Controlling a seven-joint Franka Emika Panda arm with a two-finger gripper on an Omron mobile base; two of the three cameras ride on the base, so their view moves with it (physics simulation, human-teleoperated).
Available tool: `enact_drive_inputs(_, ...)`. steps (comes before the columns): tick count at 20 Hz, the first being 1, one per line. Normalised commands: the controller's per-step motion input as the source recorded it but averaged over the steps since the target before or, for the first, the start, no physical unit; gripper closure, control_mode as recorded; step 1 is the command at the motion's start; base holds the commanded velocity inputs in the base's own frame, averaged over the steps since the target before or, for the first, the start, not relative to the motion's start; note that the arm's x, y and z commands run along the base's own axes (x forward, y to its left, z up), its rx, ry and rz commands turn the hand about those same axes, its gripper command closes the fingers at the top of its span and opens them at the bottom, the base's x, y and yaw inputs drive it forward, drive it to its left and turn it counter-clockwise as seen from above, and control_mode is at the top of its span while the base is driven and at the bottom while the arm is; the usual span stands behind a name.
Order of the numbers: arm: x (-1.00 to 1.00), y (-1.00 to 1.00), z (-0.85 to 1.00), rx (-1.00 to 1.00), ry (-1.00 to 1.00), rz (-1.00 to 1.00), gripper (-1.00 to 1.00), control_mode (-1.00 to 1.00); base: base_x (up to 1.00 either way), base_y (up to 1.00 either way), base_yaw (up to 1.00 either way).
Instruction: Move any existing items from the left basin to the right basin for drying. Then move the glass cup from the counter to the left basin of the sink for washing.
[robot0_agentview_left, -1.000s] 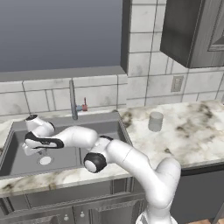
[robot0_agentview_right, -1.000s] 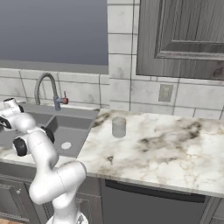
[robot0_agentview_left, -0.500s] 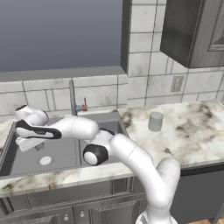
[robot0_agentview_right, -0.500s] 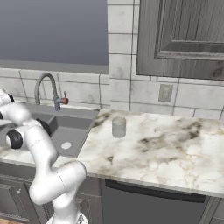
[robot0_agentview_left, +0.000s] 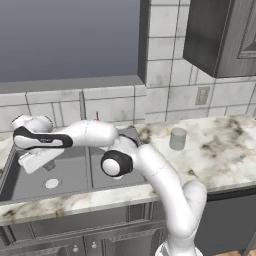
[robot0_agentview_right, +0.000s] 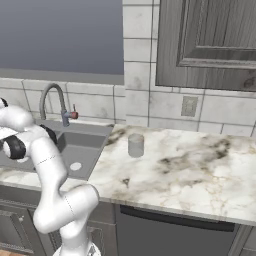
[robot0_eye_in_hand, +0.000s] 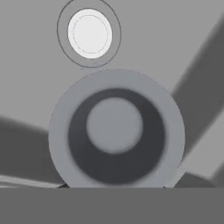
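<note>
Nearest, the cream marble counter (robot0_agentview_left: 225, 155) runs along the front edge, and the white arm bends up over it from the lower right and reaches left across the sink (robot0_agentview_left: 30, 192). Its elbow and forearm pass over the right basin (robot0_agentview_left: 102, 177) and hide much of it, while the hand hangs above the left basin (robot0_agentview_left: 30, 180), whose round pale drain (robot0_agentview_left: 51, 183) lies on bare floor below. The gripper (robot0_agentview_left: 49, 166) is clenched on the small dark grey piece (robot0_eye_in_hand: 116, 131) — in the hand view this piece sits right up against the camera, a grey round end with a darker ring and a paler centre, blurred, with the basin's pale drain beyond it. The fingertips themselves are barely visible at its lower edge. To the right, well apart from the sink, the glass cup (robot0_agentview_left: 177, 139) stands upright on the counter — a pale translucent tumbler with no handle, nothing beside it. Farther back, the thin grey faucet (robot0_agentview_right: 52, 97) arches over the sink with a small red tap (robot0_agentview_right: 74, 114) at its base, against the tiled wall (robot0_agentview_left: 165, 65).
</note>
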Motion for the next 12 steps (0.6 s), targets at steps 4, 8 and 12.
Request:
enact_drive_inputs(4,-0.77,-0.95,0.20,0.03,0.00,0.00,1.00,-1.00,0.00,0.00,0.00)
enact_drive_inputs(8,-0.72,-0.99,0.15,0.04,0.00,0.00,1.00,-1.00,0.00,0.00,0.00)
enact_drive_inputs(12,-0.61,-1.00,0.22,0.09,-0.07,0.00,1.00,-1.00,0.00,0.00,0.00)
